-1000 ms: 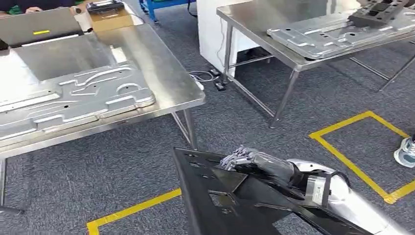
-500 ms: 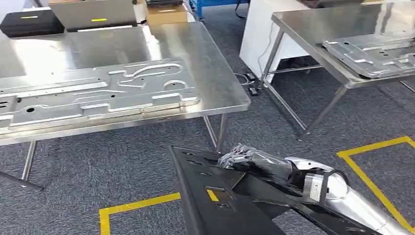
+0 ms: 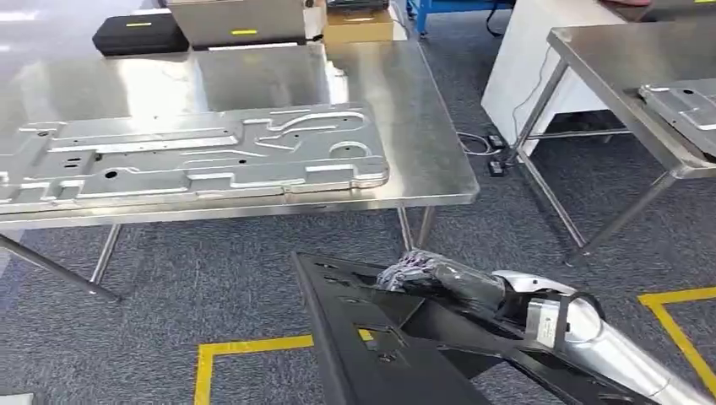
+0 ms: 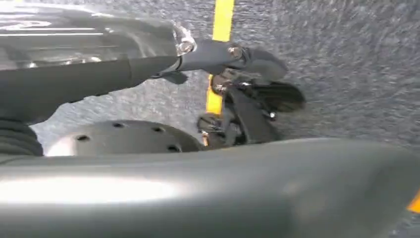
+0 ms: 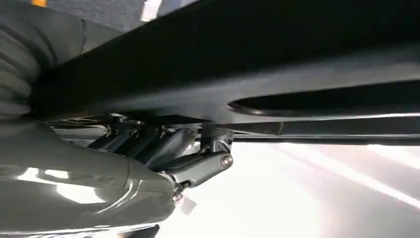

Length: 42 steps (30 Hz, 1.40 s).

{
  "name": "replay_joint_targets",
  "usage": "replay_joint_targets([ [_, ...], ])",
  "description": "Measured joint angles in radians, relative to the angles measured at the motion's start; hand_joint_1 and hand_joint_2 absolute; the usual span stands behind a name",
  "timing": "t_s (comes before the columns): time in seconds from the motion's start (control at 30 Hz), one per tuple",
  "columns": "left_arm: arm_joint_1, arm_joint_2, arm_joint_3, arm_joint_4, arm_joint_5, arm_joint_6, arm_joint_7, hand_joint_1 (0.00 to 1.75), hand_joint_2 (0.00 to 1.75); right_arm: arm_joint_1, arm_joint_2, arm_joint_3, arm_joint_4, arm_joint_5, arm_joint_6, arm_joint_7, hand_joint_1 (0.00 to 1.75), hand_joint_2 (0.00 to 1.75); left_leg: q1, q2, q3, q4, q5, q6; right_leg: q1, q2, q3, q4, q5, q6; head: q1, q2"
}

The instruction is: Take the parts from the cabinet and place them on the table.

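Note:
A large black sheet-metal part (image 3: 380,337) with cut-outs is carried low in front of me, above the carpet. My right hand (image 3: 431,277) grips its upper edge; in the right wrist view the fingers (image 5: 163,148) curl under the black part (image 5: 277,64). In the left wrist view my left hand (image 4: 247,94) hangs over the carpet with its thumb and dark fingers apart and nothing between them. The steel table (image 3: 422,126) stands just ahead, and a long silver stamped panel (image 3: 194,156) lies along its near edge.
A second steel table (image 3: 625,59) with another silver panel (image 3: 688,101) stands at the right. A black case (image 3: 139,34), a grey case (image 3: 236,21) and a cardboard box (image 3: 359,24) sit at the near table's far end. Yellow tape (image 3: 245,348) marks the carpet; cables (image 3: 485,148) lie between the tables.
The whole view has swung left, so the near table now lies centred ahead and the right table slides toward the edge. My right hand keeps the same hold on the black part.

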Motion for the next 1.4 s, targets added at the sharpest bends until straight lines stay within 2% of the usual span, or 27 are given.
replay_joint_targets([
  [0.07, -0.002, -0.001, 0.002, 0.0, 0.002, -0.001, 0.0, 0.0, 1.75, 0.0, 0.0, 0.0, 0.0, 0.0, 0.0, 0.002, 1.75, 1.75, 0.005, 0.009, -0.075, 0.141, -0.046, -0.006, 0.001, -0.028, 0.003, 0.0, -0.005, -0.003, 0.0, 0.0],
  [0.1, -0.001, -0.002, 0.003, 0.0, 0.003, -0.002, 0.0, 0.0, 1.75, 0.001, 0.0, 0.001, 0.0, 0.0, 0.0, 0.002, 1.75, 1.75, 0.006, 0.01, -0.087, 0.16, -0.039, -0.007, 0.001, -0.04, 0.007, 0.0, -0.008, -0.002, 0.0, 0.0],
  [0.13, 0.0, -0.002, 0.006, 0.0, 0.004, -0.002, 0.0, 0.0, 1.75, 0.0, 0.0, 0.001, 0.0, -0.001, 0.001, 0.003, 1.75, 1.75, 0.007, 0.013, -0.077, 0.132, -0.01, -0.005, 0.001, -0.053, 0.012, 0.0, -0.013, -0.002, 0.0, 0.0],
  [0.2, 0.002, -0.002, 0.009, 0.0, 0.007, -0.003, 0.0, 0.0, 1.75, -0.003, 0.0, 0.001, 0.0, -0.001, 0.001, 0.004, 1.75, 1.75, 0.003, 0.031, 0.0, -0.029, 0.085, 0.007, 0.002, -0.077, 0.029, 0.0, -0.024, 0.002, 0.0, 0.0],
  [0.23, 0.001, -0.002, 0.01, 0.0, 0.009, -0.004, 0.0, 0.0, 1.75, -0.005, 0.0, 0.001, 0.0, -0.002, 0.001, 0.005, 1.75, 1.75, -0.004, 0.07, 0.037, -0.11, 0.115, 0.018, 0.002, -0.088, 0.036, -0.001, -0.03, 0.005, 0.0, 0.0],
  [0.27, -0.001, -0.001, 0.012, 0.0, 0.011, -0.004, 0.0, 0.0, 1.75, -0.005, 0.0, 0.001, 0.0, -0.002, 0.001, 0.006, 1.75, 1.75, -0.022, 0.114, 0.043, -0.114, 0.099, 0.026, 0.008, -0.098, 0.038, -0.001, -0.034, 0.012, -0.001, 0.0],
  [0.3, -0.004, -0.002, 0.014, 0.0, 0.013, -0.005, -0.001, 0.0, 1.75, -0.004, 0.0, 0.001, 0.0, -0.002, 0.001, 0.008, 1.75, 1.75, -0.023, 0.109, 0.045, -0.129, 0.094, 0.031, 0.01, -0.104, 0.036, -0.001, -0.035, 0.017, -0.001, 0.0],
  [0.4, 0.0, -0.002, 0.015, 0.0, 0.014, -0.007, -0.001, 0.0, 1.75, -0.01, 0.002, 0.001, 0.0, -0.002, 0.003, 0.01, 1.75, 1.75, -0.022, 0.07, 0.042, -0.138, 0.095, 0.037, 0.011, -0.147, 0.052, -0.015, -0.04, 0.032, -0.001, 0.0],
  [0.43, 0.003, -0.002, 0.016, 0.0, 0.015, -0.007, -0.002, 0.0, 1.75, -0.013, 0.001, 0.0, 0.0, -0.002, 0.003, 0.011, 1.75, 1.75, -0.013, 0.061, 0.052, -0.148, 0.1, 0.041, 0.006, -0.111, 0.056, -0.006, -0.053, 0.036, 0.0, 0.0],
  [0.47, 0.002, -0.002, 0.016, 0.0, 0.016, -0.007, -0.003, 0.0, 1.75, -0.015, 0.001, 0.0, -0.001, -0.003, 0.002, 0.013, 1.75, 1.75, -0.009, 0.05, 0.056, -0.151, 0.101, 0.045, 0.006, -0.054, 0.04, 0.031, -0.078, 0.034, -0.002, 0.0],
  [0.5, -0.002, -0.002, 0.016, 0.0, 0.016, -0.007, -0.004, 0.0, 1.75, -0.015, 0.0, 0.0, 0.0, -0.003, 0.002, 0.013, 1.75, 1.75, -0.007, 0.038, 0.057, -0.151, 0.1, 0.048, 0.006, -0.024, 0.007, 0.097, -0.111, 0.032, -0.001, 0.0],
  [0.57, -0.005, -0.007, 0.018, 0.0, 0.02, -0.008, -0.004, 0.0, 1.75, -0.01, -0.001, 0.001, 0.0, -0.003, 0.003, 0.015, 1.75, 1.75, -0.008, 0.007, 0.057, -0.151, 0.099, 0.05, 0.007, -0.004, -0.086, 0.256, -0.166, 0.034, -0.002, 0.0],
  [0.6, -0.005, -0.007, 0.019, 0.0, 0.023, -0.01, -0.004, 0.0, 1.75, -0.008, -0.001, 0.001, 0.0, -0.003, 0.003, 0.016, 1.75, 1.75, -0.008, -0.006, 0.059, -0.151, 0.098, 0.05, 0.008, -0.003, -0.111, 0.287, -0.161, 0.035, -0.002, 0.0],
  [0.63, -0.005, -0.008, 0.022, 0.0, 0.024, -0.01, -0.004, 0.0, 1.75, -0.007, -0.001, 0.001, 0.0, -0.003, 0.003, 0.016, 1.75, 1.75, -0.008, -0.019, 0.062, -0.151, 0.097, 0.05, 0.008, -0.002, -0.113, 0.271, -0.132, 0.037, -0.002, 0.0],
  [0.67, -0.003, -0.008, 0.024, 0.0, 0.025, -0.01, -0.004, 0.0, 1.75, -0.007, -0.002, 0.001, 0.0, -0.003, 0.003, 0.016, 1.75, 1.75, -0.007, -0.022, 0.067, -0.151, 0.093, 0.051, 0.008, -0.002, -0.095, 0.214, -0.083, 0.038, -0.002, 0.0],
  [0.73, -0.001, -0.008, 0.026, 0.0, 0.028, -0.01, -0.005, 0.0, 1.75, -0.009, -0.002, 0.001, 0.0, -0.003, 0.001, 0.016, 1.75, 1.75, -0.006, -0.041, 0.079, -0.148, 0.085, 0.043, 0.007, 0.002, -0.034, 0.043, 0.023, 0.038, -0.002, 0.0],
  [0.8, -0.002, -0.008, 0.029, 0.0, 0.029, -0.01, -0.007, 0.0, 1.75, -0.008, -0.001, 0.001, -0.002, -0.001, -0.005, 0.012, 1.75, 1.75, -0.012, -0.05, 0.073, -0.14, 0.078, 0.033, 0.009, 0.01, -0.02, 0.005, 0.007, 0.023, -0.002, 0.0],
  [0.9, 0.001, -0.008, 0.032, 0.0, 0.029, -0.01, -0.011, 0.0, 1.75, 0.0, -0.001, 0.001, -0.007, -0.002, -0.006, 0.009, 1.75, 1.75, -0.009, -0.051, 0.074, -0.146, 0.077, 0.026, 0.013, 0.01, -0.02, 0.004, 0.008, 0.008, -0.002, 0.0],
  [0.93, 0.0, -0.006, 0.032, 0.0, 0.029, -0.01, -0.011, 0.0, 1.75, -0.001, 0.0, 0.001, -0.008, -0.002, -0.006, 0.009, 1.75, 1.75, -0.009, -0.041, 0.074, -0.141, 0.069, 0.02, 0.005, 0.006, -0.017, 0.001, 0.009, 0.004, -0.002, 0.0],
  [0.97, -0.001, -0.006, 0.032, 0.0, 0.029, -0.01, -0.013, 0.0, 1.75, 0.001, 0.001, 0.001, -0.008, -0.003, -0.007, 0.008, 1.75, 1.75, -0.011, -0.017, 0.063, -0.114, 0.052, 0.011, 0.004, 0.004, -0.013, 0.0, 0.005, -0.002, -0.005, 0.0],
  [1.07, -0.003, -0.006, 0.032, 0.0, 0.029, -0.012, -0.013, 0.0, 1.75, 0.01, 0.001, 0.001, -0.008, -0.004, -0.007, 0.006, 1.75, 1.75, 0.002, 0.008, -0.056, 0.113, -0.042, -0.006, 0.004, -0.008, -0.002, 0.001, -0.007, -0.009, -0.006, 0.0],
  [1.1, -0.001, -0.006, 0.032, 0.0, 0.029, -0.012, -0.013, 0.0, 1.75, 0.014, 0.002, 0.001, -0.008, -0.004, -0.007, 0.005, 1.75, 1.75, 0.004, 0.009, -0.083, 0.16, -0.047, -0.008, 0.004, -0.01, 0.004, 0.001, -0.011, -0.008, -0.006, 0.0],
  [1.13, 0.0, -0.006, 0.032, 0.0, 0.029, -0.012, -0.013, 0.0, 1.75, 0.016, 0.002, 0.001, -0.008, -0.004, -0.006, 0.004, 1.75, 1.75, 0.006, 0.011, -0.088, 0.163, -0.033, -0.008, 0.004, -0.011, 0.01, 0.001, -0.016, -0.007, -0.006, 0.0],
  [1.17, 0.001, -0.006, 0.032, 0.0, 0.029, -0.012, -0.013, 0.0, 1.75, 0.017, 0.002, 0.001, -0.008, -0.005, -0.006, 0.002, 1.75, 1.75, 0.007, 0.012, -0.071, 0.117, 0.007, -0.006, 0.004, -0.012, 0.02, 0.001, -0.023, -0.005, -0.006, 0.0],
  [1.23, 0.0, -0.006, 0.032, 0.0, 0.029, -0.012, -0.013, 0.0, 1.75, 0.017, 0.002, 0.001, -0.01, -0.006, -0.007, -0.001, 1.75, 1.75, 0.006, 0.014, 0.007, -0.059, 0.11, 0.005, 0.004, -0.014, 0.044, 0.0, -0.039, 0.001, -0.006, 0.0],
  [1.27, 0.0, -0.006, 0.032, 0.0, 0.029, -0.012, -0.013, 0.0, 1.75, 0.018, 0.002, 0.001, -0.011, -0.006, -0.007, -0.001, 1.75, 1.75, 0.004, 0.017, 0.03, -0.099, 0.114, 0.009, 0.002, -0.016, 0.05, -0.002, -0.045, 0.004, -0.006, 0.0],
  [1.4, 0.0, -0.006, 0.032, 0.0, 0.029, -0.012, -0.014, 0.0, 1.75, 0.021, 0.002, -0.001, -0.014, -0.006, -0.007, -0.002, 1.75, 1.75, -0.006, 0.017, 0.044, -0.128, 0.084, 0.028, 0.005, -0.015, 0.057, -0.005, -0.04, 0.036, -0.011, 0.0],
])
